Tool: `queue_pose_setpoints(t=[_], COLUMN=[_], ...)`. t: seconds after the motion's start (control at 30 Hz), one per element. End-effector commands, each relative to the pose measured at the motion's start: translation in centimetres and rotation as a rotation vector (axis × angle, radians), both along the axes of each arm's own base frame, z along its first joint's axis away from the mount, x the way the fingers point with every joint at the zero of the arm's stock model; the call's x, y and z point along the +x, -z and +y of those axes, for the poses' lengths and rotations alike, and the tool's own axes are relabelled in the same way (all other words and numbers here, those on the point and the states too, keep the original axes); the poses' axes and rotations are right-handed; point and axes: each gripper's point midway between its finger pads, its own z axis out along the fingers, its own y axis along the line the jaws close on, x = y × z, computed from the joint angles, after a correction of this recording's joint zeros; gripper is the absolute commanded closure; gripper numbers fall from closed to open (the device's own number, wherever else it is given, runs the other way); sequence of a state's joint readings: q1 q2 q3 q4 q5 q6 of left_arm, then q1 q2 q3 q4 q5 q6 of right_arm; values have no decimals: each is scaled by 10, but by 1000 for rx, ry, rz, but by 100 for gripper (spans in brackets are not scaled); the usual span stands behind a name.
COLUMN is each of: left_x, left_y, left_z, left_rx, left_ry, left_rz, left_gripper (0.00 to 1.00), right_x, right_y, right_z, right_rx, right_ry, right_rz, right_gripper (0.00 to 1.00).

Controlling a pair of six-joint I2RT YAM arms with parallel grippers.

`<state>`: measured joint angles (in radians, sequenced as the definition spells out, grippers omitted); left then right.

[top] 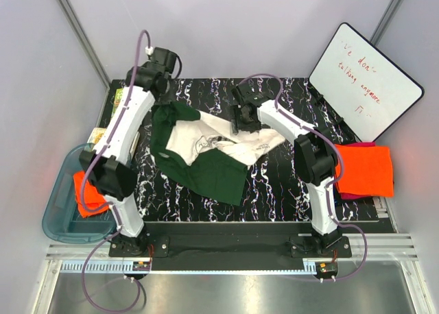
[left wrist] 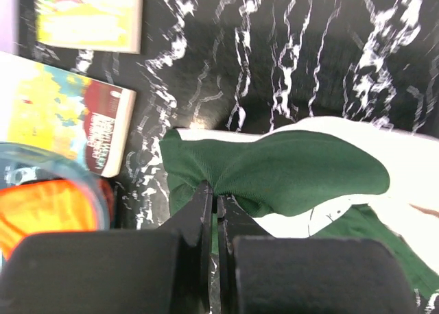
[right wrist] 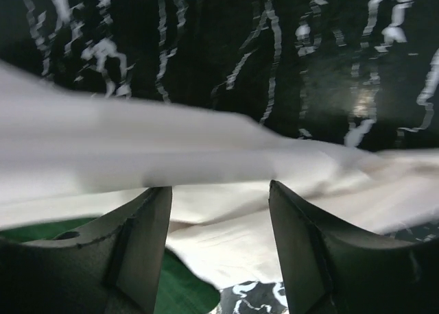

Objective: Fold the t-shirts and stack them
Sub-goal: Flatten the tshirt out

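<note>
Cream tee with dark green sleeves [top: 206, 151] lies crumpled mid-table on the black marbled top [top: 288, 190], print side up, with green cloth bunched along its left and near edges.

Left gripper [left wrist: 214, 190]: I see the jaws pinched tight on the edge of a green sleeve [left wrist: 295, 173] at the shirt's far-left corner, and the cloth rises into the fingers.

Right gripper [right wrist: 219, 190]: jaws well apart over the shirt's cream body near its far-right edge. A fold of cream cloth runs across just past the fingertips, and nothing is pinched between them.

Orange tees: one pile [top: 365, 168] sits at the table's right edge, below the whiteboard [top: 367, 81]. Another orange piece [top: 88, 194] sits in the blue bin [top: 62, 214] off the left side.

Two books [left wrist: 68, 125] lie at the table's left margin, near the gripped sleeve.
</note>
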<state>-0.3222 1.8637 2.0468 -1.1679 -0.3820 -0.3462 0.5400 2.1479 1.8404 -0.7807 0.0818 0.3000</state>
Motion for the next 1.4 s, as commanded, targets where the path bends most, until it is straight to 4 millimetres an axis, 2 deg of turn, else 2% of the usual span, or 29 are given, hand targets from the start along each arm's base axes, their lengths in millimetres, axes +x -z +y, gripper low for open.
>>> queue_pose_setpoints(t=[0.0,0.13,0.2,0.27,0.43,0.67,0.7,0.8,0.97,1.13,1.27,1.33,1.37], left_x=[-7,-14,-13,-12,-12,-13,-13,-13,-12,-11,-10,-8,-8], left_y=[-80,-94,-96,-89,-75,-58,-55,-47,-36,-32,-33,-34,-34], left_z=[28,37,42,46,41,39,38,36,35,36,37,41,41], left_rx=[-3,2,21,30,8,16,15,10,14,27,42,56,60], left_ry=[-68,-85,-79,-77,-52,-31,-28,-23,-17,-13,-9,-12,-12], left_rz=[-256,-329,-336,-311,-273,-225,-217,-196,-168,-157,-159,-158,-160], left_gripper=[100,100,100,100,100,100,100,100,100,100,100,100,100], right_x=[17,13,10,8,7,2,-3,-10,-18,-25,-23,-22,-21], right_y=[-9,-2,1,3,0,-27,-30,-34,-8,15,18,17,14], right_z=[-33,-52,-56,-53,-34,12,23,39,51,57,64,66,66], right_rx=[-176,-260,-275,-259,-171,68,123,210,258,269,290,295,294], right_ry=[126,209,223,221,178,97,74,64,67,67,46,36,34], right_rz=[-103,-95,-87,-75,-45,2,31,76,165,232,247,247,237], right_gripper=[34,33,33,33,33,35,36,36,39,51,67,91,100])
